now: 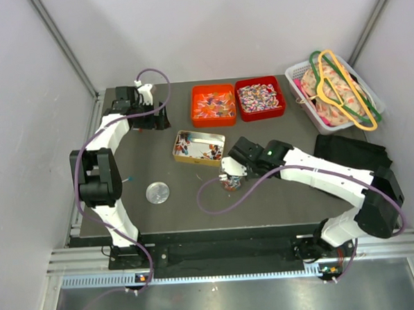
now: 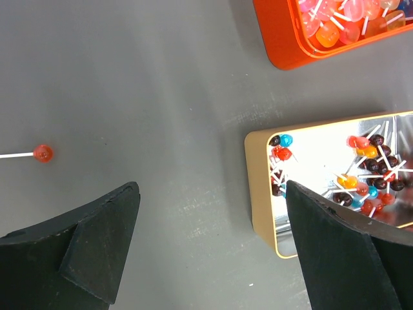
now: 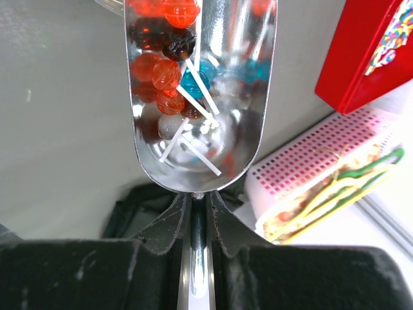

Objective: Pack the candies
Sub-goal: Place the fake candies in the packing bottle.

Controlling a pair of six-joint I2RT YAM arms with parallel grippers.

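My right gripper (image 1: 239, 164) (image 3: 199, 200) is shut on the handle of a metal scoop (image 1: 230, 179) (image 3: 201, 129), held just right of and below an open gold tin (image 1: 199, 147) (image 2: 260, 194). The scoop carries several red, dark and blue lollipops (image 3: 166, 74) on white sticks. The tin holds more lollipops (image 2: 371, 174). Small mixed-colour wrapped candies (image 1: 258, 95) fill a red tray (image 1: 261, 114) (image 3: 361, 58); an orange tray (image 1: 194, 107) (image 2: 284, 45) holds lollipops. My left gripper (image 1: 153, 119) (image 2: 211, 194) is open and empty above bare table left of the tin.
A loose red lollipop (image 2: 42, 154) lies on the table left of my left gripper. A round silver lid (image 1: 157, 193) lies at front left. A white basket (image 1: 296, 72) (image 3: 310, 168) with hangers stands at back right, with a black cloth (image 1: 349, 154) in front of it.
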